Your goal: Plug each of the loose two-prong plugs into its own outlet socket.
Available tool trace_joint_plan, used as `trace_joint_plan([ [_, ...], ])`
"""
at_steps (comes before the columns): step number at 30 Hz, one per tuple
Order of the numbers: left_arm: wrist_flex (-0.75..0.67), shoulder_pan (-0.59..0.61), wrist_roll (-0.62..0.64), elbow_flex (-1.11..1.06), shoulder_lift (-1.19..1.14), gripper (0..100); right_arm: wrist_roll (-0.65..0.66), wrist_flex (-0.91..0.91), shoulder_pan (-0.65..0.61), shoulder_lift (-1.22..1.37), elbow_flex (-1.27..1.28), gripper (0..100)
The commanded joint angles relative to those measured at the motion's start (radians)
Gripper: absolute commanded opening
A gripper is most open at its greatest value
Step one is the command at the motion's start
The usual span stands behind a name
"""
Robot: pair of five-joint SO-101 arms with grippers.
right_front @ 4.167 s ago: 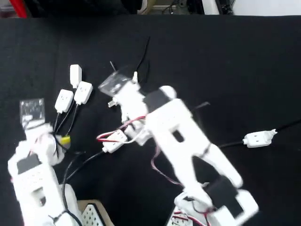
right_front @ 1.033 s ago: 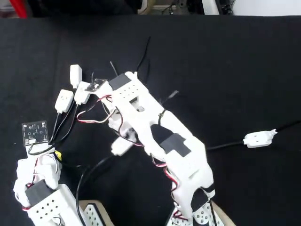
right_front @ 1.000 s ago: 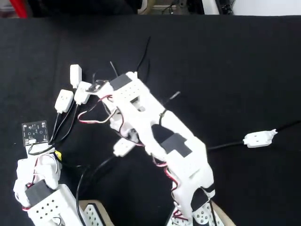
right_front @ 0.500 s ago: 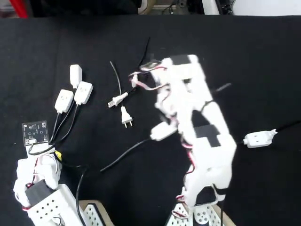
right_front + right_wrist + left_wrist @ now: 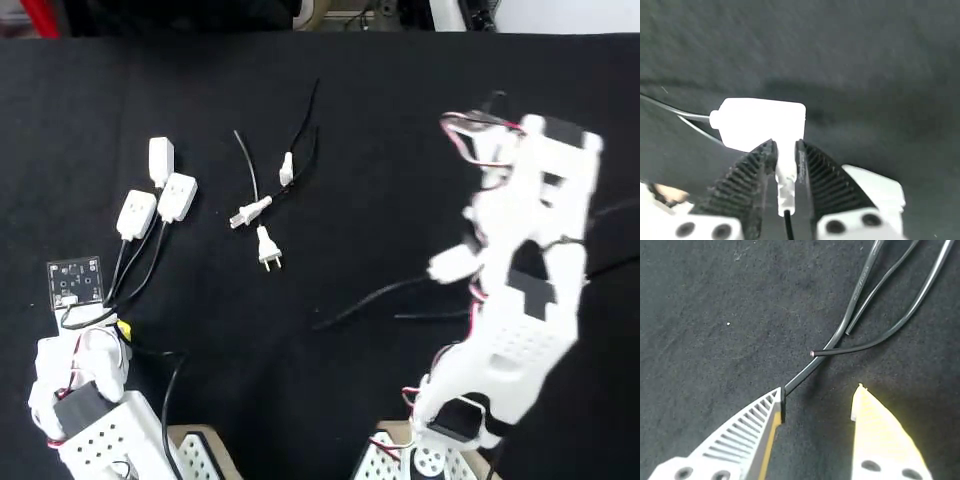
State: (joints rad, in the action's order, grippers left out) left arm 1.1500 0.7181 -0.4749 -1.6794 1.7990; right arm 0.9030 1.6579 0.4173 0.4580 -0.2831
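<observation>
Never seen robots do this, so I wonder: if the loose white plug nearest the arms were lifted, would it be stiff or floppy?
The plug looks small and solid, so probably light and rigid. Its thin black cord lies in a loose curve, so it would likely dangle and trail. The prongs should keep it from rolling if pushed.

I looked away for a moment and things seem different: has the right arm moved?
Yes. The right arm has swung rightward, away from the three sockets at the left, and now sits well right of the loose plugs.
</observation>
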Motion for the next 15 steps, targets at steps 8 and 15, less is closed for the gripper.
trace_joint_plan([
  [8,0.000,-0.002,-0.009,-0.001,0.009,23,0.161,-0.187,0.233,-0.028,-0.051,1.2],
  [15,-0.002,-0.002,-0.009,-0.001,0.009,23,0.199,-0.227,0.269,0.081,-0.127,1.2],
])
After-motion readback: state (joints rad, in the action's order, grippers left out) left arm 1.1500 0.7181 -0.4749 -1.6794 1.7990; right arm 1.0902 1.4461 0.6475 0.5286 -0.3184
